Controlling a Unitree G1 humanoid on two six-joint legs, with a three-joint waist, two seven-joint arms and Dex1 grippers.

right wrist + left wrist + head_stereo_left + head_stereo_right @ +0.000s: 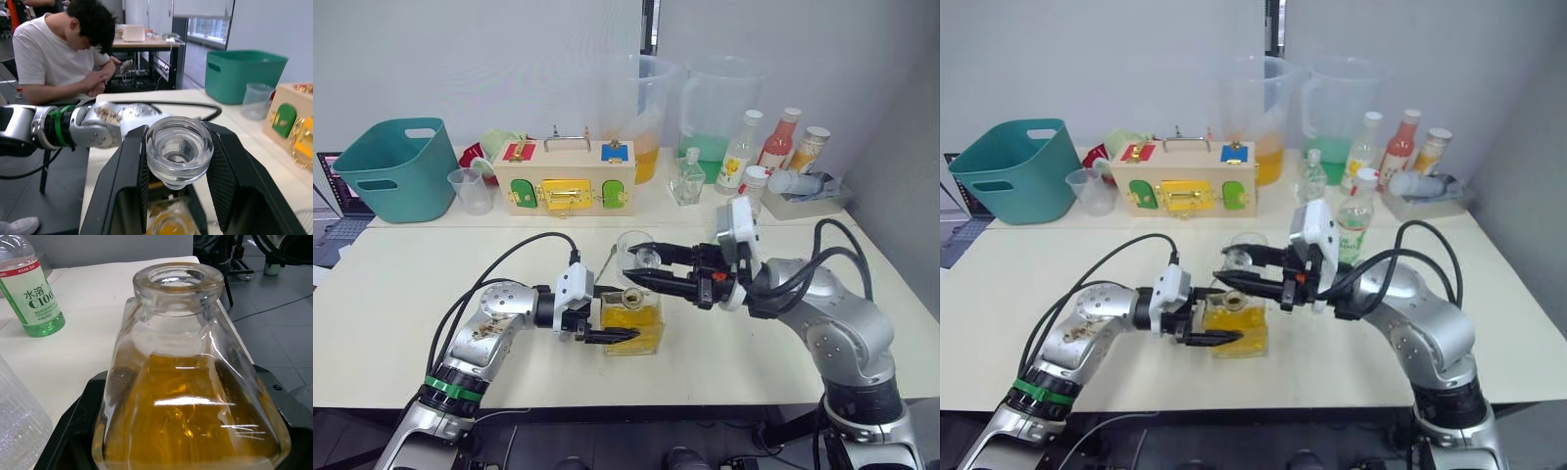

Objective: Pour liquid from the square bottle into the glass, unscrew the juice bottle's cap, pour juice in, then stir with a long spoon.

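The square bottle [632,321] holds amber liquid and stands on the table with its mouth [178,278] open. My left gripper [617,315] is shut on its body. Just above the mouth, my right gripper [639,264] is shut on the bottle's clear glass stopper [179,149]. The glass [1246,249] stands right behind the bottle, partly hidden by the right fingers. The juice bottle [1356,220] stands further back right, with its white cap [1365,177] on. The long spoon is partly in view.
Along the back stand a teal bin [396,166], a measuring cup [472,189], a wooden latch box [570,176], two large pitchers [646,108], a small clear bottle [687,178] and several drink bottles [778,137]. A person [58,54] sits beyond the table.
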